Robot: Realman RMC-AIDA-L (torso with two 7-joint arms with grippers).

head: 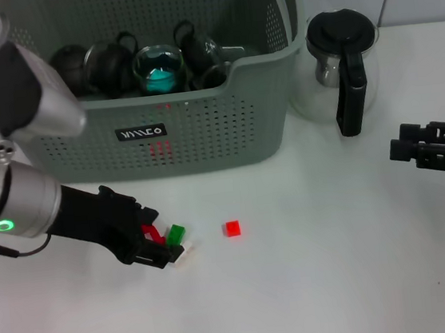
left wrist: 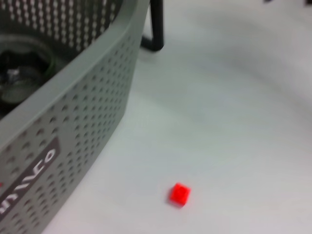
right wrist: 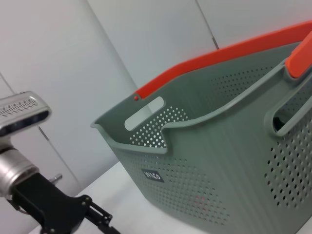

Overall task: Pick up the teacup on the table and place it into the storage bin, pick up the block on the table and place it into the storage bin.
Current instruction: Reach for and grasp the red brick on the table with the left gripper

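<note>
The storage bin stands at the back of the white worktop and already holds several dark glass teacups, so the cup half of the task looks done. In front of the storage bin, the left gripper reaches low over the worktop with its jaws open beside a small green block, not holding it. A red block lies loose on the worktop in front of the bin, just beside the green one and apart from it; it probably comes next. The right gripper hangs idle to the right of the bin, beyond a glass coffee pot; I cannot tell how its jaws stand.
</note>
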